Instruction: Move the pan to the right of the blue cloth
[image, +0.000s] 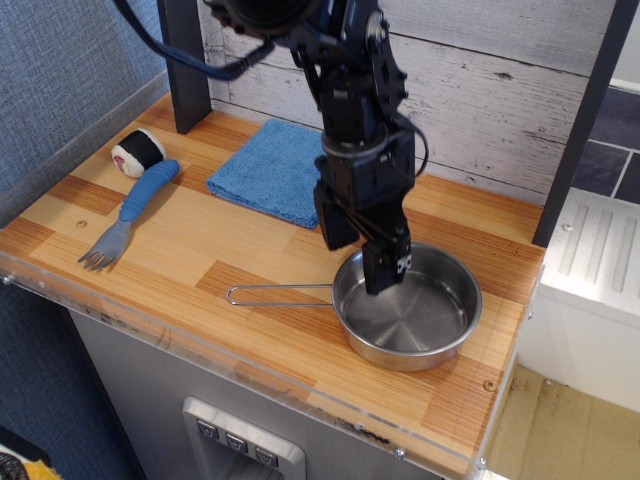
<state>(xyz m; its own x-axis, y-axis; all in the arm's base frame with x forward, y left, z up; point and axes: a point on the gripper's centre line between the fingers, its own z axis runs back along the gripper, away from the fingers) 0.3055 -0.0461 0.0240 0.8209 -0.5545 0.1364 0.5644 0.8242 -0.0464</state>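
We've got our gripper (362, 255) hanging jaws spread over the back-left rim of the pan (408, 304), one finger inside and one outside, probably to pinch that wall, since the pan sits front-right, well apart from the blue cloth (272, 173).

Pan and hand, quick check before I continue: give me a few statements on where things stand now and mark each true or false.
1. The hand is open, straddling the pan's back-left rim. True.
2. The pan sits on the blue cloth. False: it rests on bare wood, apart from the cloth.
3. The pan's handle points left. True.
4. The fork lies inside the pan. False: it lies near the counter's left edge.
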